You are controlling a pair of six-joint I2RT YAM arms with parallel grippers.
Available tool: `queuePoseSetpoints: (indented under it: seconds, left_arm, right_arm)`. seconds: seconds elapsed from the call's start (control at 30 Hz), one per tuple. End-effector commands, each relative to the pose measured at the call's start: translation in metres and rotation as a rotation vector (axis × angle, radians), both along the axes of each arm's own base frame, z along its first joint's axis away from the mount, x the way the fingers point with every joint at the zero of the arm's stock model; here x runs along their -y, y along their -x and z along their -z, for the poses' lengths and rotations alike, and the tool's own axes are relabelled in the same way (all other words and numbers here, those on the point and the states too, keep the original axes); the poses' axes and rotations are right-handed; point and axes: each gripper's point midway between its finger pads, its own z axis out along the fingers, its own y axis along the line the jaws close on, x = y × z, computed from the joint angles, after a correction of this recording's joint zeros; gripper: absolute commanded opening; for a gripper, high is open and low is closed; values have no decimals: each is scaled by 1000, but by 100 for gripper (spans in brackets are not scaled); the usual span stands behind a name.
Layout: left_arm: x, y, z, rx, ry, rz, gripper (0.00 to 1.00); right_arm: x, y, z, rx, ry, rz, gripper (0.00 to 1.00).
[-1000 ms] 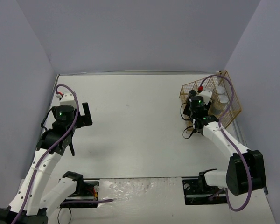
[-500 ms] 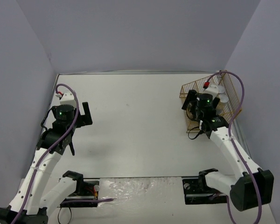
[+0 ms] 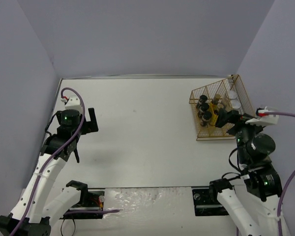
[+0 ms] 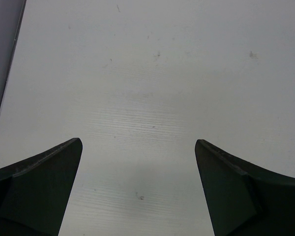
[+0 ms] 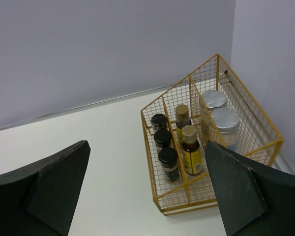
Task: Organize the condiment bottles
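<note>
Neatly sorted, seven condiment bottles (image 5: 162, 139) stand in a gold wire basket (image 5: 250, 98), far-right on the table (image 5: 88, 128): 3 short dark black-capped jars (image 5: 168, 161), 2 slim yellow bottles (image 5: 191, 147), 2 wider silver-lidded jars (image 5: 225, 121). L tool (image 4: 137, 147) and R tool (image 5: 145, 162) both spread wide.

"What sort of place is this?"

"A robotics lab, inside a closed test cell. Plain grey-violet panels (image 3: 137, 39) wall in a bare white table (image 3: 142, 132) on three sides."

"What else points to a lab?"

"Two white arms are bolted at the table's near edge, the left arm (image 3: 42, 172) and the right arm (image 3: 258, 147). Purple cables (image 3: 285, 114) loop over them, and a green status light (image 3: 64, 118) glows. A yellow wire rack (image 5: 187, 201) of condiment bottles (image 5: 191, 147) stands in the far right corner."
</note>
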Motion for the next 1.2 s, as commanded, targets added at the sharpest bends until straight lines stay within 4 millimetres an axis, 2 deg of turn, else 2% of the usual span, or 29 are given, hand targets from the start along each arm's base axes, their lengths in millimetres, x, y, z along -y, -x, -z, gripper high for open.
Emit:
queuePoseSetpoints:
  seconds: [0.0,0.2,0.43,0.57,0.8,1.17]
  left_arm:
    - [4,-14,-45,134,24,17,97]
    - [2,-12,-58,185,18,21,97]
    - [5,-12,-56,225,24,38,97]
    - [9,-16,-46,214,33,56,97]
    - [9,-22,-40,197,58,44,97]
    - [4,-26,-40,203,79,23,97]
  right_arm:
    - [19,33,-9,39,85,50,100]
    - [37,68,4,102,104,104,100]
    - [51,85,21,141,84,170,100]
    - [50,88,30,154,62,165,100]
    - [51,94,32,180,43,165,100]
    - [49,94,31,185,47,150,100]
